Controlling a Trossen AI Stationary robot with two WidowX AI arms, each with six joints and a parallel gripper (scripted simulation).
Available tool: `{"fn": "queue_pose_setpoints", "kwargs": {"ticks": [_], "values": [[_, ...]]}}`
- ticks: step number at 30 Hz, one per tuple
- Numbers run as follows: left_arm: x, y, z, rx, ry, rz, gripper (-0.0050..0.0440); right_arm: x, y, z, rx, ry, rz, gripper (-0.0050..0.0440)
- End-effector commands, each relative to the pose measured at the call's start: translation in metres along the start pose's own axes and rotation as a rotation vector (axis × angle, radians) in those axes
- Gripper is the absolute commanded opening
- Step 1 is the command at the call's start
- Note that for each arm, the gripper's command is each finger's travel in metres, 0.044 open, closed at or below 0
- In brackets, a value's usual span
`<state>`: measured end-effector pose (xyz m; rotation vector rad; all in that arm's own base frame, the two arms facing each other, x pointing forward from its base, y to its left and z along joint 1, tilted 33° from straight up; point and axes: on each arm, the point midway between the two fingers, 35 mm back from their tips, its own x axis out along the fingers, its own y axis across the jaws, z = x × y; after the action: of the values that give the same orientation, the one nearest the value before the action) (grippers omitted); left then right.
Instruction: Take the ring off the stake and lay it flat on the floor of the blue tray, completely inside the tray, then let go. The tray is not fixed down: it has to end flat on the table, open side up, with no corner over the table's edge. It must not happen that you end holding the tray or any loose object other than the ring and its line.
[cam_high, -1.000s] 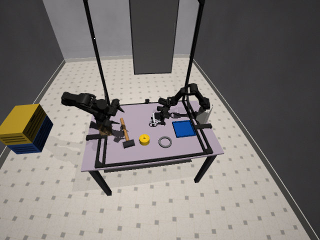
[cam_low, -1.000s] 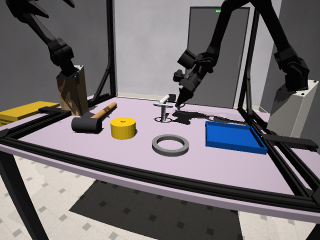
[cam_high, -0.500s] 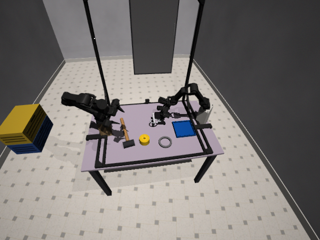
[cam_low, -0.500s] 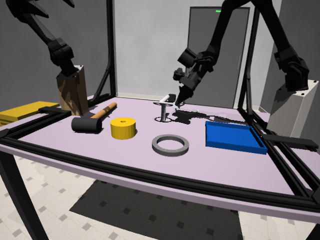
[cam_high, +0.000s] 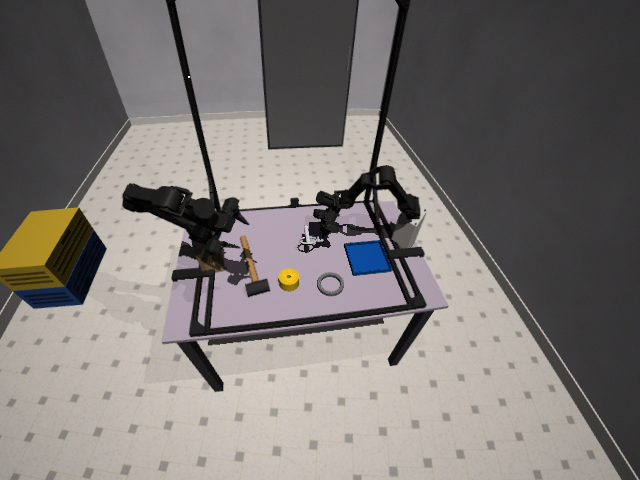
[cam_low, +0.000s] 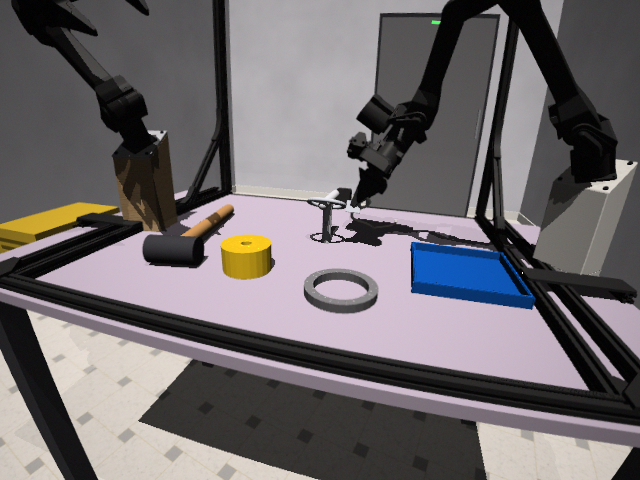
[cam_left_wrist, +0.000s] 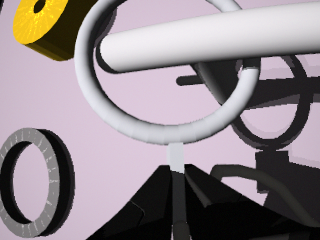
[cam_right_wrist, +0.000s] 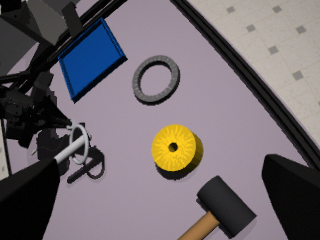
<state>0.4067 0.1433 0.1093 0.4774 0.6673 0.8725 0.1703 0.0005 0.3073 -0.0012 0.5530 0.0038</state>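
Inspecting the top view: the white ring (cam_high: 308, 243) (cam_low: 310, 202) (cam_left_wrist: 82, 65) (cam_right_wrist: 87, 145) is around the stake (cam_high: 306, 230) (cam_low: 327, 222) (cam_left_wrist: 200, 37) (cam_right_wrist: 70, 150), centre of frame; the blue tray (cam_high: 368, 258) (cam_low: 465, 297) (cam_right_wrist: 92, 60) lies right of it, open side up. Exterior: the right gripper (cam_high: 242, 235) (cam_low: 122, 22) (cam_right_wrist: 162, 168), upper left, has its jaws spread, empty. Left wrist: the left gripper (cam_high: 325, 239) (cam_low: 355, 205) (cam_left_wrist: 175, 175) (cam_right_wrist: 70, 125), bottom centre, pinches the ring's tab. Right wrist: a yellow roll (cam_right_wrist: 174, 148) (cam_high: 288, 279) (cam_low: 246, 256) (cam_left_wrist: 37, 22) stands just right of centre, above the hammer (cam_right_wrist: 226, 206) (cam_high: 257, 287) (cam_low: 173, 250).
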Motion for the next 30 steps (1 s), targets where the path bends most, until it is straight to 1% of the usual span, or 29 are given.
{"fn": "queue_pose_setpoints", "kwargs": {"ticks": [1,7,18,24,30], "values": [[-0.002,-0.005,0.001,0.017,-0.003,0.025,0.0,0.0,0.0,0.0,0.002,0.001,-0.003,0.04],[-0.002,-0.007,0.001,0.023,-0.004,0.037,0.0,0.0,0.0,0.0,0.002,0.001,-0.003,0.04],[-0.003,-0.015,0.001,0.049,-0.009,0.088,0.0,0.0,0.0,0.0,0.002,0.001,-0.003,0.04],[-0.003,-0.017,0.001,0.054,-0.01,0.097,0.0,0.0,0.0,0.0,0.002,0.001,-0.003,0.04],[-0.003,-0.022,0.0,0.067,-0.012,0.123,0.0,0.0,0.0,0.0,0.002,0.001,-0.003,0.04]]}}
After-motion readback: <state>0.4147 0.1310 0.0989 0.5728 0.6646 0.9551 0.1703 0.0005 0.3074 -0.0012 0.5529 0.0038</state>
